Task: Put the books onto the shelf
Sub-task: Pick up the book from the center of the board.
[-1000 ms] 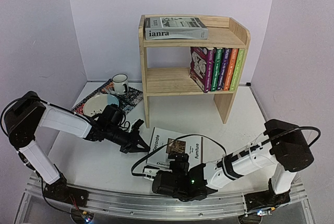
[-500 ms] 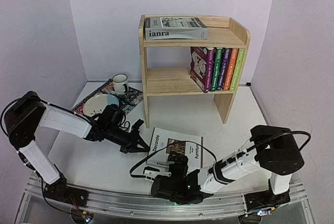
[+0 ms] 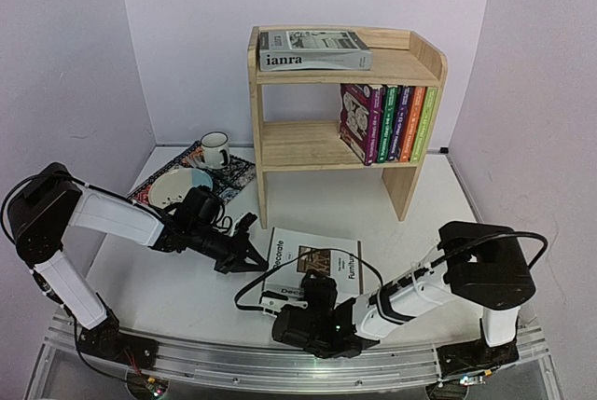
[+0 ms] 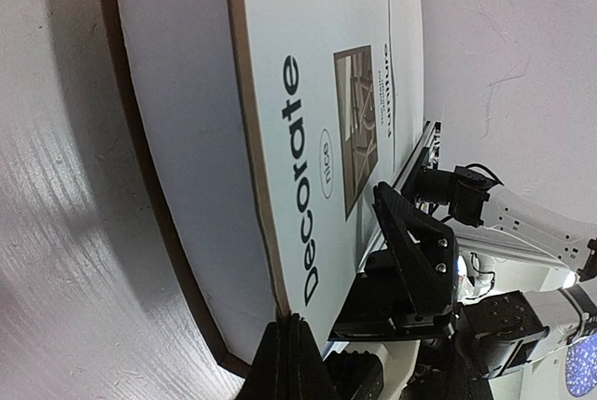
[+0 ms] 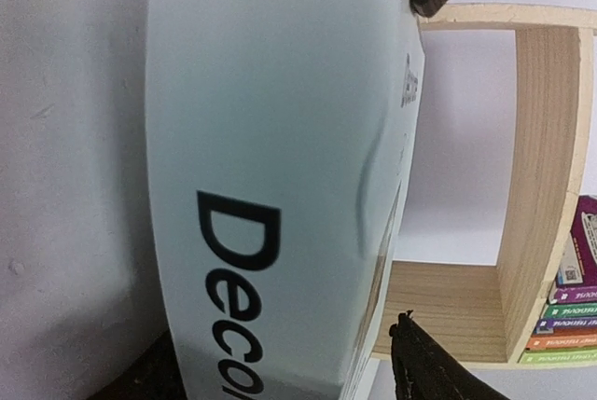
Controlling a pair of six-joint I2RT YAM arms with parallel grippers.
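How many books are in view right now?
7: one grey book flat on top of the shelf, five paperbacks upright on its lower tier, one white book on the table. None looks hidden.

In the right wrist view the Decorate book (image 5: pixel 280 139) is blurred, its title cut off at the bottom edge; whether the fingers (image 5: pixel 424 372) touch it, I can't tell.
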